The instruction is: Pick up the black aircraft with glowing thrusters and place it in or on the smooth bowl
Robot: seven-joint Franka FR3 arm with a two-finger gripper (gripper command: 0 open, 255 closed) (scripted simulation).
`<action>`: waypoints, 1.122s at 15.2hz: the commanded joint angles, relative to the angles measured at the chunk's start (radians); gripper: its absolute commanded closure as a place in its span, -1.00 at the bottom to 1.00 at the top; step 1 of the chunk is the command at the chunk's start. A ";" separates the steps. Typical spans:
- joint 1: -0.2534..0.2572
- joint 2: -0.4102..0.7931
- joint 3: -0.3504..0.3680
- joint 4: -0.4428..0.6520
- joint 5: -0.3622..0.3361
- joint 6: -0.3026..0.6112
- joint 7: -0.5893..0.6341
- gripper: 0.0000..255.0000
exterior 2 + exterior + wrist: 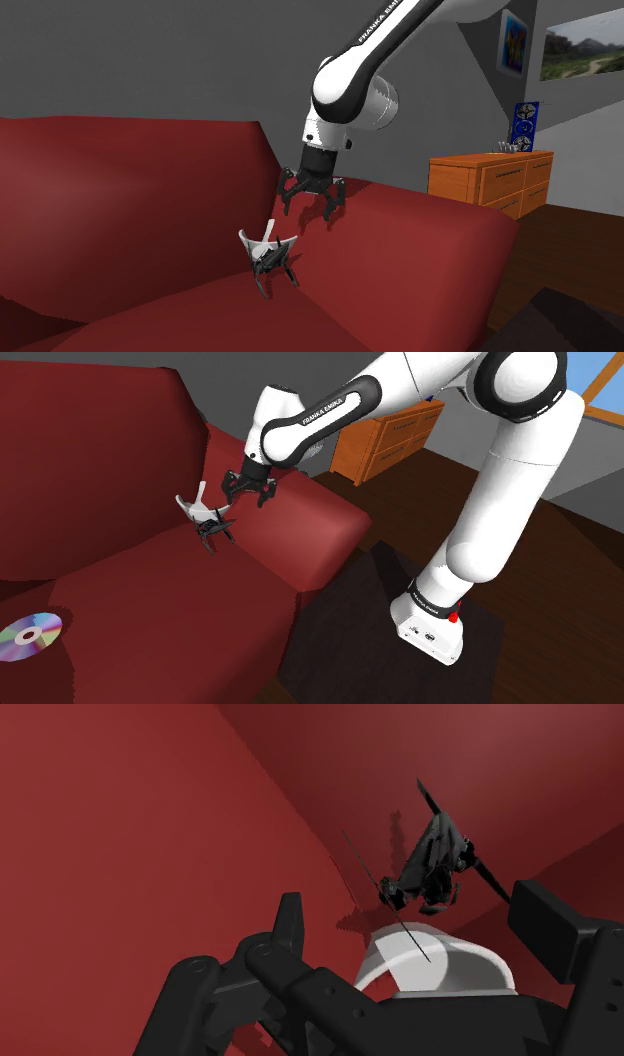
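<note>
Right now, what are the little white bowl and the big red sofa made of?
The bowl looks smooth and plain white without shine, perhaps plastic or ceramic; its even surface leaves that open. The sofa is flat dark red with no weave or creases showing, so cloth or leather is only a guess.

Arm (pixel 512 462) outstretched, gripper (pixel 311 212) seemingly open
</note>
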 commanded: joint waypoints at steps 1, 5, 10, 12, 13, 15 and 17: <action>0.011 0.077 -0.009 0.051 -0.019 0.029 0.036 -1.00; 0.052 0.235 -0.035 0.178 -0.052 0.068 0.109 -1.00; 0.075 0.320 -0.051 0.234 -0.067 0.100 0.134 -1.00; 0.082 0.344 -0.056 0.244 -0.072 0.115 0.137 -1.00; 0.085 0.357 -0.059 0.249 -0.075 0.123 0.139 -1.00; 0.091 0.377 -0.063 0.257 -0.079 0.134 0.142 -1.00; 0.091 0.377 -0.063 0.257 -0.079 0.134 0.142 -1.00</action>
